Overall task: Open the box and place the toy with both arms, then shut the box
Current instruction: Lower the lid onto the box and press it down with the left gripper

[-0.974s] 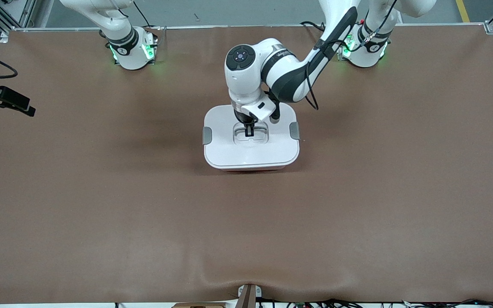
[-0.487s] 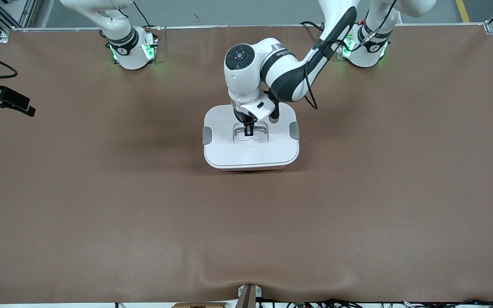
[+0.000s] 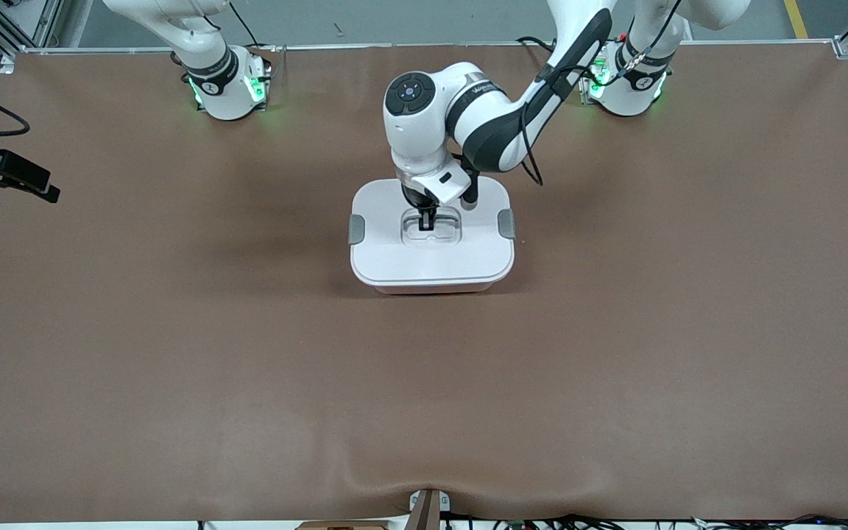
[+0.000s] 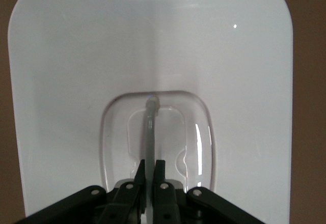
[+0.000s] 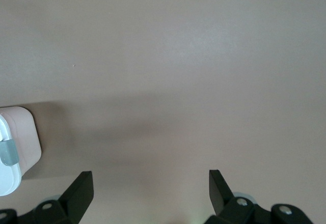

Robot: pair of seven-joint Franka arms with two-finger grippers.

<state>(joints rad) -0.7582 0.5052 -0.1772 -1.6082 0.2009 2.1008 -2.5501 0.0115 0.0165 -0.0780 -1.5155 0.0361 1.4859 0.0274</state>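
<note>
The box (image 3: 431, 261) stands mid-table with its white lid (image 4: 76, 81) on and a sliver of pink body showing under the lid's near edge. My left gripper (image 3: 428, 223) reaches down into the lid's recess. In the left wrist view the left gripper (image 4: 150, 167) is shut on the thin clear handle bar (image 4: 150, 127). My right gripper (image 5: 150, 180) hangs open over bare table beside the box (image 5: 20, 132), nothing between its fingers; it shows at the left edge of the front view. The toy is out of view.
Grey clips (image 3: 356, 230) (image 3: 506, 223) sit on the box's two short sides. My black right gripper (image 3: 4, 173) juts in at the right arm's end of the table. The brown mat (image 3: 424, 405) has a small ripple at its near edge.
The left arm's wrist has shifted slightly toward the robots' bases, and the lid's near edge has moved a little with it. The grip on the handle is unchanged.
</note>
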